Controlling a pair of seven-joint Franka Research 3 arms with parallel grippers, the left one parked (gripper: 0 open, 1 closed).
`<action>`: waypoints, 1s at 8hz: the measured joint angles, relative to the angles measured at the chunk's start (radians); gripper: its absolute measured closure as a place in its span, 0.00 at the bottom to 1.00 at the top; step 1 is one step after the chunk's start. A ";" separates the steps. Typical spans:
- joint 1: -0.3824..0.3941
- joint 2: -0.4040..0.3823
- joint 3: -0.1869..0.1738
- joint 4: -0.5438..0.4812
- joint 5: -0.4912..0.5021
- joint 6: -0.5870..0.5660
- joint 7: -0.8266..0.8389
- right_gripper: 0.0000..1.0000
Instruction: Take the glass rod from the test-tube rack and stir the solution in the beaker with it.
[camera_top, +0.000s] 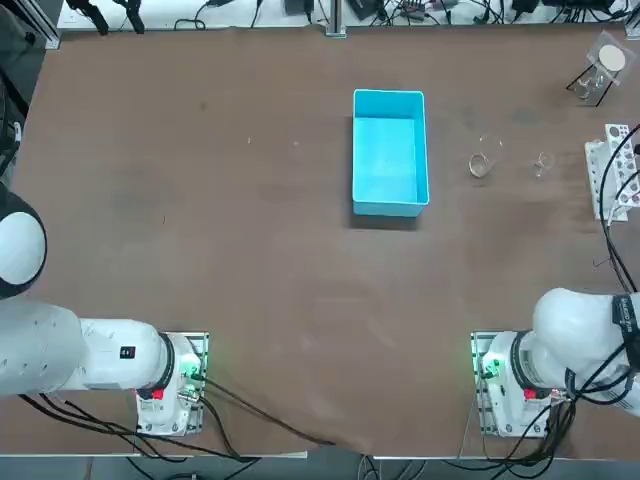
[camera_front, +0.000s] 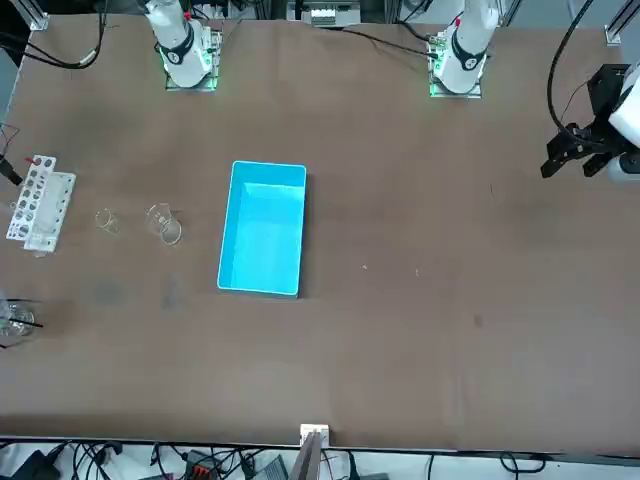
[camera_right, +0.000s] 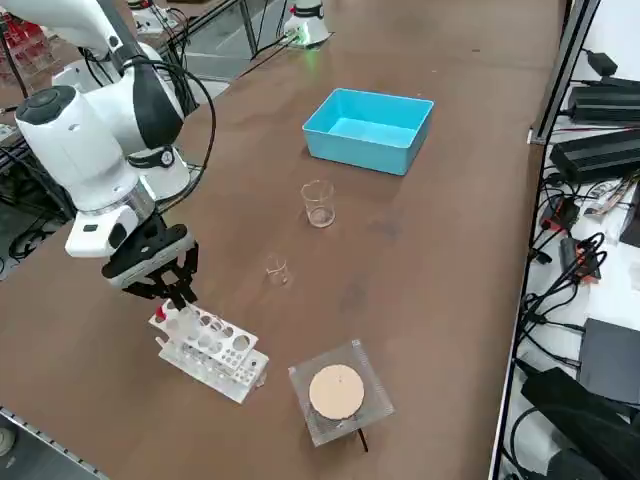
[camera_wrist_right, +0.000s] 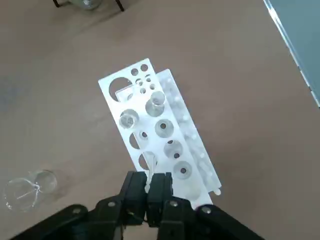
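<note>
The glass rod (camera_wrist_right: 150, 166) runs lengthwise from the closed right gripper (camera_wrist_right: 148, 179), which grips it, toward the rack's holes. In the right side view, the blue bin (camera_right: 360, 152) lies upper right, the test-tube rack (camera_right: 212, 352) lower left, the beaker (camera_right: 319, 211) upright near centre.

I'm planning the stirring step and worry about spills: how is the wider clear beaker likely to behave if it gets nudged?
The beaker looks like thin clear glass, so it is probably rigid and fragile. Its smooth wall may be slippery. Standing upright on a flat base, it would likely slide before rolling.
</note>
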 joint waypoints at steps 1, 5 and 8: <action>0.000 0.004 0.000 -0.005 0.004 0.005 -0.002 0.95; 0.000 0.040 0.007 -0.010 0.021 0.047 -0.008 0.95; 0.001 0.056 0.014 -0.010 0.022 0.062 -0.008 0.93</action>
